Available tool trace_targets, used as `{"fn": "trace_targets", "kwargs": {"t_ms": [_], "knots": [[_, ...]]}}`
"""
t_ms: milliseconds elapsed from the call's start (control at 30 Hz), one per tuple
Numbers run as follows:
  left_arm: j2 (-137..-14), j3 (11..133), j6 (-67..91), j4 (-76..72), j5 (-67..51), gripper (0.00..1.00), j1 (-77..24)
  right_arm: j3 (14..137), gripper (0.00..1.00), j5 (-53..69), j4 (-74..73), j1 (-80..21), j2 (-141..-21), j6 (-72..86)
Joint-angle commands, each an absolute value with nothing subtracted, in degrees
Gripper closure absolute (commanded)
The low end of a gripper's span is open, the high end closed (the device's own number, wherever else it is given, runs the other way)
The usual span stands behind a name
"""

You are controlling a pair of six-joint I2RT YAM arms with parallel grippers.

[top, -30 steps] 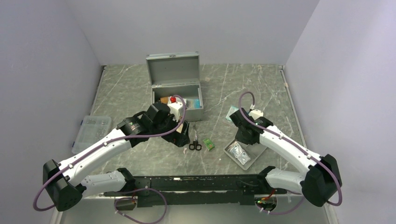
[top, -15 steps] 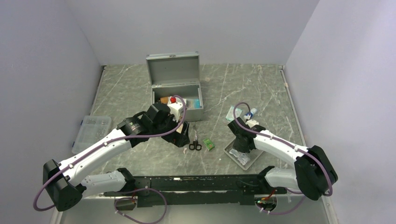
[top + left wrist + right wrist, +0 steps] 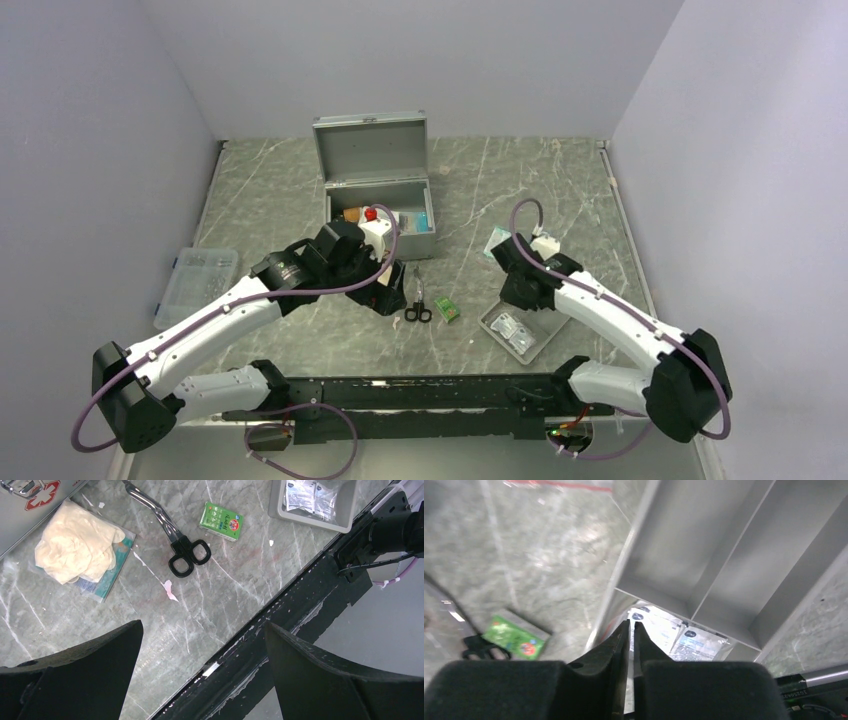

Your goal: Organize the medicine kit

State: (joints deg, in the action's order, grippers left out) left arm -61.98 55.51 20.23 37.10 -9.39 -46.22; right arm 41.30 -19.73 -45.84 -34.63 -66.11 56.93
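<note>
The medicine kit [image 3: 372, 190] stands open at the back of the table, its lid upright; its red cross [image 3: 42, 492] shows in the left wrist view. My left gripper [image 3: 392, 300] [image 3: 202, 630] hovers open and empty in front of the kit, beside the scissors [image 3: 417, 300] [image 3: 172, 535] and the small green box [image 3: 447, 309] [image 3: 220, 521]. A packet of cream gloves [image 3: 80, 550] lies by the kit. My right gripper [image 3: 517, 298] [image 3: 630, 625] is shut, a thin slit between its jaws, just above the white packets [image 3: 674, 630] in the grey divided tray [image 3: 540, 345] [image 3: 704, 545].
A clear plastic box [image 3: 195, 283] sits at the left edge. Loose packets [image 3: 500, 240] lie behind the right arm. The black rail [image 3: 300, 595] runs along the table's near edge. The green box [image 3: 514, 636] lies left of the tray.
The right arm dipped low over the tray half a second ago and has risen back up. Its jaws have parted by a sliver. The left arm has not moved.
</note>
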Motion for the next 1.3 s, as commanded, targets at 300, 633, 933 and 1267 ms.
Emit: {"fn": "trace_targets", "kwargs": {"t_ms": [300,633,933,1267], "knots": [[-60.3,55.1,19.9,35.2,-9.8,0.01,-46.3,56.4,0.42,-28.6,-50.0,-27.6,-64.8,46.3],[-60.3,54.6,20.2,34.8,-10.2,0.01,-46.3,58.7,0.31,-24.5,-38.3,-15.1,-76.1,45.1],[-60.3,53.3,21.0,33.4,-11.2,0.01,-46.3,60.9,0.3,-20.4,-31.1,-8.5,-87.7,46.6],[-60.5,53.2,21.2,33.1,-11.9,0.01,-46.3,66.6,0.33,-19.3,-28.9,-5.0,-99.3,44.7]]}}
